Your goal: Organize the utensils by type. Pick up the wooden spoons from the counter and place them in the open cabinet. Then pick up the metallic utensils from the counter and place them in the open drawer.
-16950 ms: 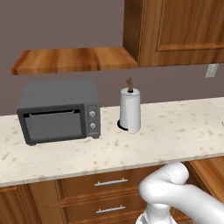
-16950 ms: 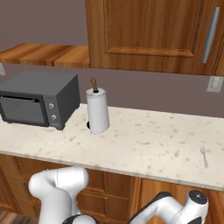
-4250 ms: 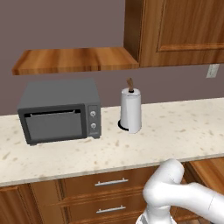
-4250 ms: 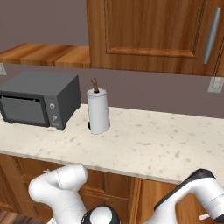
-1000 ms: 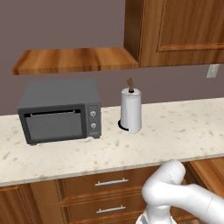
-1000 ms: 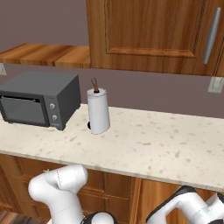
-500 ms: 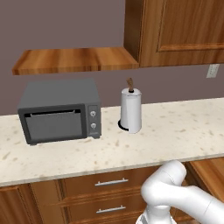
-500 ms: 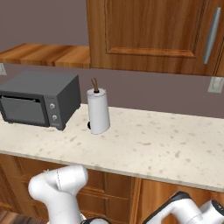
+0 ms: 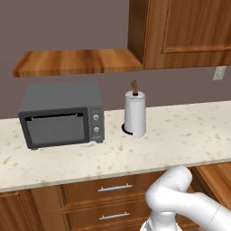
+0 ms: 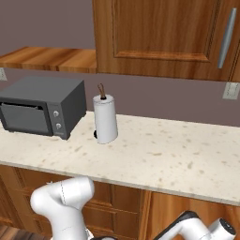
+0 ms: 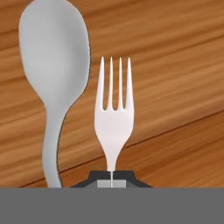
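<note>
In the hand view my gripper (image 11: 111, 178) is shut on the thin handle end of a silver fork (image 11: 113, 118), whose tines point away from me. Just left of it a silver spoon (image 11: 52, 65) lies flat with its bowl far from me. Both metallic utensils sit close over a light wood-grain floor, the inside of the open drawer (image 11: 175, 65). The beige speckled counter (image 9: 171, 135) (image 10: 154, 159) carries no utensils. The arm reaches low past the counter's front at the right. The wooden spoons and the open cabinet are out of view.
A dark microwave (image 9: 61, 115) and a paper towel roll (image 9: 135, 113) stand on the counter. Above hang a wooden shelf (image 9: 76, 62) and a closed wall cabinet (image 10: 159, 33). Base drawers with silver bar handles (image 9: 113, 188) run below the counter edge.
The arm's lower link has shifted a little at the bottom right of the right base view. The small silver utensil once at the counter's right end is gone from there.
</note>
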Robot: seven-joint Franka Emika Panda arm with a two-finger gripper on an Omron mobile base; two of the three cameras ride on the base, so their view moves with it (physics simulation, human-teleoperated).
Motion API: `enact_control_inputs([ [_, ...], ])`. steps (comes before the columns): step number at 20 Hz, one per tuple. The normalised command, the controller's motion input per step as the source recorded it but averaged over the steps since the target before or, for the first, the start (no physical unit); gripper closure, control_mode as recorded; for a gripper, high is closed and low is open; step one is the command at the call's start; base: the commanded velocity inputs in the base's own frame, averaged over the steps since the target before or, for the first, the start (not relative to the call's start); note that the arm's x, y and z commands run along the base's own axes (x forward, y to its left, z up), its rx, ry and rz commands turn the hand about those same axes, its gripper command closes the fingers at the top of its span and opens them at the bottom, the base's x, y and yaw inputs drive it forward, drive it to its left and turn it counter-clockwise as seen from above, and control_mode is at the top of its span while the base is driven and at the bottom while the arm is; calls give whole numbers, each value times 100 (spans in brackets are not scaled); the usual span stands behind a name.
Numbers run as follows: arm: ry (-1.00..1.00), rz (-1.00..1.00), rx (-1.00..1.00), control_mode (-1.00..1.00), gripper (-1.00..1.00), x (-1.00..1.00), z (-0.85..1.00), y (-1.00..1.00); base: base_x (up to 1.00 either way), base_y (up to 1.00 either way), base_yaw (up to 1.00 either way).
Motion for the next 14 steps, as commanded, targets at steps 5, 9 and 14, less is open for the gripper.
enact_control_inputs([
  [5, 5, 0, 0, -100, 100, 0, -20, -4, 0, 0, 0],
  [9, 4, 0, 0, -100, 100, 0, -13, -8, 0, 0, 0],
  [14, 8, 0, 0, -100, -100, 0, -5, -6, 0, 0, 0],
])
